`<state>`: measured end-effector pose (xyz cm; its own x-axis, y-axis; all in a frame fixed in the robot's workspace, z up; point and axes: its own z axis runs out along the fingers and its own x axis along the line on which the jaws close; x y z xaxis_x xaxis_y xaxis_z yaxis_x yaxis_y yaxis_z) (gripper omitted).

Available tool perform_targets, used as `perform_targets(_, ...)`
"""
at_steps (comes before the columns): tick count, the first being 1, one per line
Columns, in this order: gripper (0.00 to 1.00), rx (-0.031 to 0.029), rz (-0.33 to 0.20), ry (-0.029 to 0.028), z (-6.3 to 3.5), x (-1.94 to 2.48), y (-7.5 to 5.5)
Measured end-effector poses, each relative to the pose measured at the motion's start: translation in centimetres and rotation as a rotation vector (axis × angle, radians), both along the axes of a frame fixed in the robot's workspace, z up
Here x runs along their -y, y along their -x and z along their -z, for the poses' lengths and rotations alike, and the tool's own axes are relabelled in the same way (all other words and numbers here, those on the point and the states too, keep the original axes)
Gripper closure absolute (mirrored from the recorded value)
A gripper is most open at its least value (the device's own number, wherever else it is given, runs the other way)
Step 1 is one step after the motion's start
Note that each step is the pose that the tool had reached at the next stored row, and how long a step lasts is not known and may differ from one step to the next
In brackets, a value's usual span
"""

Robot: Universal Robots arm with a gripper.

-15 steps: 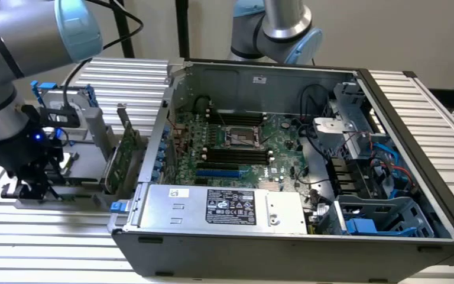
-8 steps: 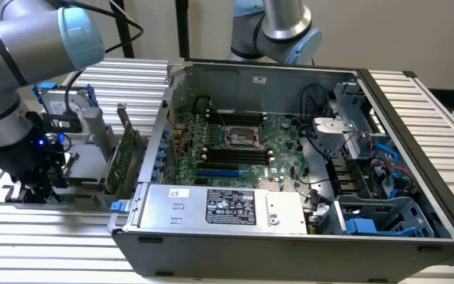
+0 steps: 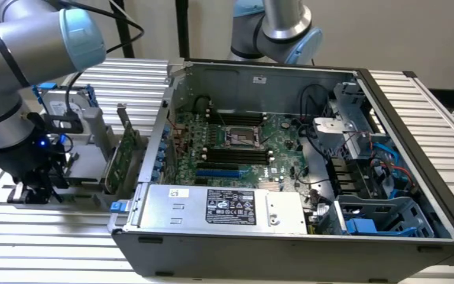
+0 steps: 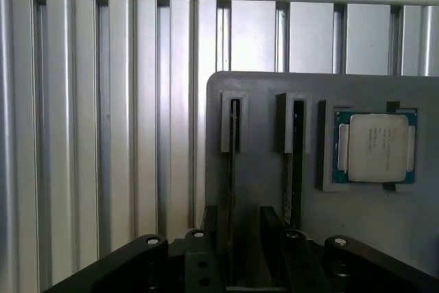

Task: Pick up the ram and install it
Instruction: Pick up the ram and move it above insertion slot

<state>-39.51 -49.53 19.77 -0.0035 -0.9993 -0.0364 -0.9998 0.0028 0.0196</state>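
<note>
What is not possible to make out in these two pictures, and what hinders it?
Ram, wrist view: edge-on in the holder, so its chips are hidden; the gripper covers its lower end.
Gripper, exterior view: fingertips too small and dark to tell apart.
Board slots, exterior view: latches too small to tell.

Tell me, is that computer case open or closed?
Open. The computer case has no side cover, so the motherboard and power supply inside are plainly visible.

The ram [image 4: 234, 162] stands edge-on in the grey holder [image 4: 260, 169], chips unseen. Its end nearest the claw [image 4: 239, 238] is hidden behind it, and the claw's body is cut off at the picture's edge.
</note>
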Motion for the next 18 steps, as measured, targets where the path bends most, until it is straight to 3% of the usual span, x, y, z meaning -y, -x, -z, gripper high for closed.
perform_targets(10,0.0,-0.0013,0.0,-0.0003,0.21,0.11,-0.31)
perform_targets(18,0.0,-0.0115,0.0,-0.0002,0.27,0.15,-0.31)
